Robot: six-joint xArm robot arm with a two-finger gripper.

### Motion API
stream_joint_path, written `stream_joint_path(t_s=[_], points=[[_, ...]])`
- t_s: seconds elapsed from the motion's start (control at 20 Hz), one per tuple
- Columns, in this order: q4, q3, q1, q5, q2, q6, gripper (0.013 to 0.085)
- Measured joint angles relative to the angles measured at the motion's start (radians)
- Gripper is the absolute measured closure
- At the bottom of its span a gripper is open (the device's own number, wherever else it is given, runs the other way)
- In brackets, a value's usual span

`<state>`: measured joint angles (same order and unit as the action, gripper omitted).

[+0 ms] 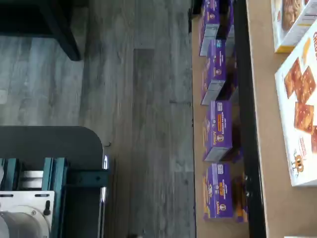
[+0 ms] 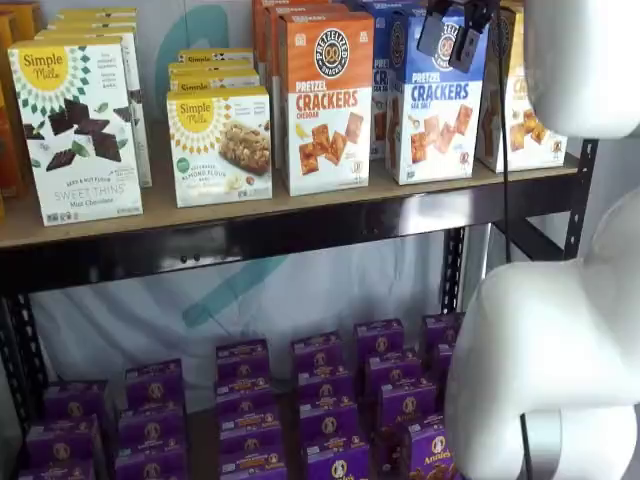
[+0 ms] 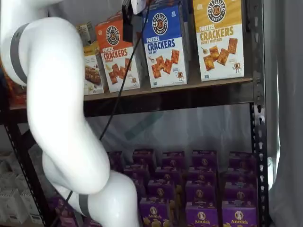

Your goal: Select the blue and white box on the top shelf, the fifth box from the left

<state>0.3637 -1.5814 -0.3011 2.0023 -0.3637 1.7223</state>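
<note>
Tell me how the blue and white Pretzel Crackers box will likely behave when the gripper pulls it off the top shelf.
The blue and white box is tall, upright cardboard, so it probably tips easily if pushed high. Its flat faces look stiff but could dent under a hard squeeze. The orange box stands close beside it on the top shelf, so it may get nudged too.

The blue and white box (image 2: pixel 434 110) stands upright on the top shelf (image 2: pixel 250 235)
</note>
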Motion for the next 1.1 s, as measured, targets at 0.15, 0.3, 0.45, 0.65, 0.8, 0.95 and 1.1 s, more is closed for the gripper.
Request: stream_joint_path(t_s=[0.15,0.3,0.45,0.65,0.8,0.95,1.1], points=[[-0.064,0.034,0.038,-0.045,-0.028,-0.006,0.0130],[-0.075,0.056,0.047,-0.061,-0.042,-0.010,0.0130],[-0.064,0.075,0.047,-0.081,-0.057,-0.013,0.0130],[0.011,0.056,0.012,-0.095,-0.053,-0.015,0.0130],[0.048,0.022,-0.006,-0.116,-0.043,-0.020,0.0130],[0.031,-0.019,0.002,-0.147,-0.029,-0.026,0.0130],[0.004,-0.064,0.017,-0.175,-0.009,-0.033,0.0130]])
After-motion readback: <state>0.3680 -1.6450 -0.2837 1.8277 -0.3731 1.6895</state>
